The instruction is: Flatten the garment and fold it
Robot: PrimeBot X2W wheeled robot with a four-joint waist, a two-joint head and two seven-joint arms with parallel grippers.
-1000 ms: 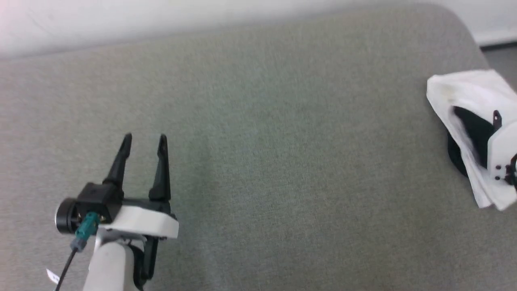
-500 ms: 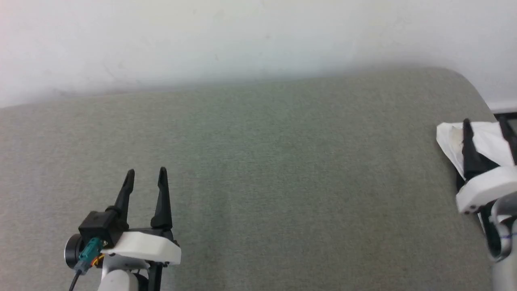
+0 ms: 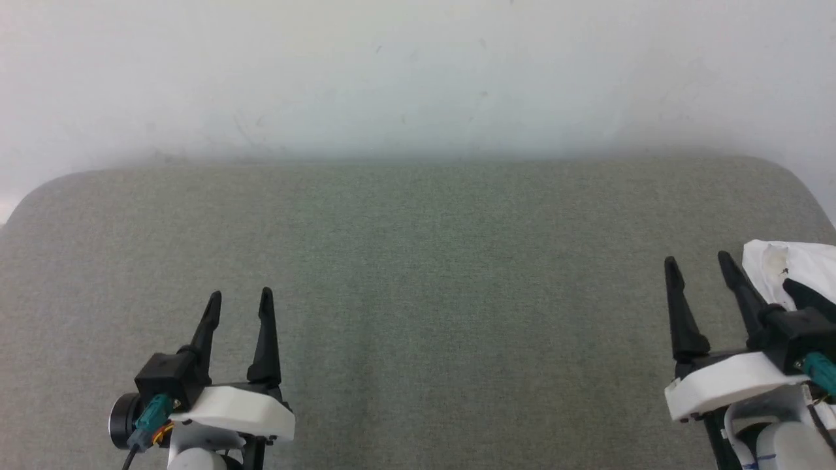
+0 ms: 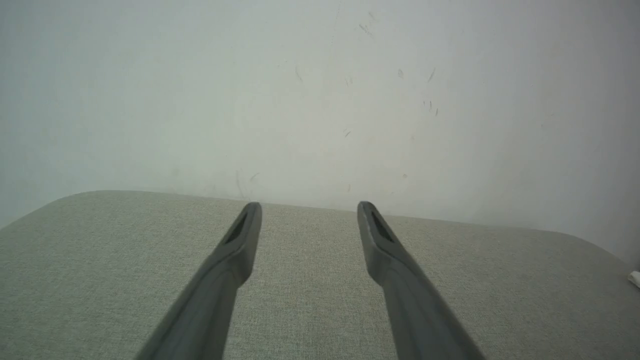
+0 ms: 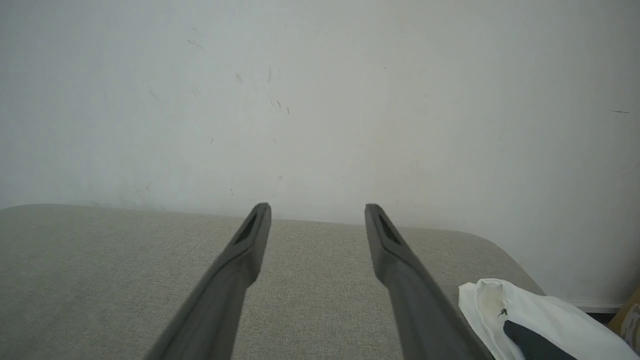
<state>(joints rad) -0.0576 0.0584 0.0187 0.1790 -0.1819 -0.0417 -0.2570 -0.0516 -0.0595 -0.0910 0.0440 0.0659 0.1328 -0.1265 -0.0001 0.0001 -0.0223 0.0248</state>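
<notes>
left end effector (image 3: 240, 295) open, empty | right end effector (image 3: 697, 259) open, withdrawn from shirt (image 3: 793, 264) at cushion's (image 3: 418, 261) right edge | I reckon folded

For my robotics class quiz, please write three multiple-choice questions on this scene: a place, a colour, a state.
1. Where on the grey fabric surface lies the garment? A. middle B. right edge C. left edge
2. Which colours does the garment show? A. white and black B. red C. blue and green
3. How are the left gripper and the right gripper? A. both open, empty B. both shut C. one holds the garment
B: it lies past the right gripper. A: white cloth, black part. A: jaws apart, nothing between.
</notes>
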